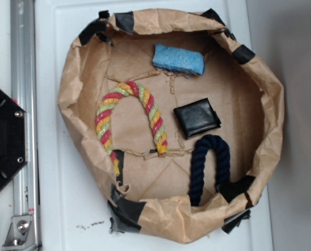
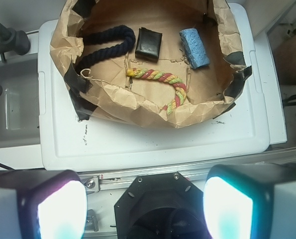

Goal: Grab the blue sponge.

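Note:
The blue sponge (image 1: 179, 59) is a light-blue porous block lying at the far side of a brown paper basin (image 1: 82, 78). In the wrist view the blue sponge (image 2: 194, 47) lies at the basin's right, next to the black wallet (image 2: 148, 43). My gripper (image 2: 145, 209) shows only in the wrist view, its two fingers wide apart with nothing between them. It hangs over the black robot base (image 2: 160, 206), well outside the basin and far from the sponge. The gripper is out of the exterior view.
In the basin lie a black wallet (image 1: 197, 117), a dark navy rope loop (image 1: 207, 164) and a red-yellow-green rope (image 1: 131, 115). The basin stands on a white table (image 1: 56, 198). A metal rail (image 1: 24, 104) and the black base plate (image 1: 3, 138) lie at the left.

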`<state>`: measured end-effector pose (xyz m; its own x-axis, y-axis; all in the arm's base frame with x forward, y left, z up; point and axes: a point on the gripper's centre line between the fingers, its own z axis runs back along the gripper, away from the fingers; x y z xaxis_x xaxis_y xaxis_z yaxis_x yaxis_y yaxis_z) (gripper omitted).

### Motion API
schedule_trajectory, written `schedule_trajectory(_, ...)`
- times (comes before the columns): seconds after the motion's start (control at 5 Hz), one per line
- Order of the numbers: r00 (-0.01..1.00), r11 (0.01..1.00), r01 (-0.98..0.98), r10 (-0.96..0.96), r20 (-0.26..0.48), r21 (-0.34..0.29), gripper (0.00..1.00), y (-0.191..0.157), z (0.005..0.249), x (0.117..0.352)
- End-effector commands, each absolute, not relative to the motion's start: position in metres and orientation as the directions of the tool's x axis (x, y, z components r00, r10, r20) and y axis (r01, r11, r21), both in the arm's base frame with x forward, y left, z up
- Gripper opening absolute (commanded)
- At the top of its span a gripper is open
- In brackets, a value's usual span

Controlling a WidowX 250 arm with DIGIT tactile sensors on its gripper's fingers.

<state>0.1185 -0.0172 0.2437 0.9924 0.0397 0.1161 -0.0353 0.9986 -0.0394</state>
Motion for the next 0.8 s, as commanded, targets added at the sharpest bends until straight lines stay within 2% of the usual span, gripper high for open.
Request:
schedule_trajectory(0.0,0.992,0.999,-0.035,0.04,0.116,-0.039,1.0,-0.017,0.244,0.118)
schedule_trajectory(0.2,0.981,0.995,-0.024,0.005,0.195,0.092,1.0,0.01,0.216,0.168)
schedule_trajectory(0.4,0.974,0.986,-0.004,-0.034,0.226,0.167,1.0,0.023,0.186,0.22)
schedule_trajectory(0.6,0.972,0.95,0.101,-0.158,0.176,0.297,1.0,0.027,0.136,0.257)
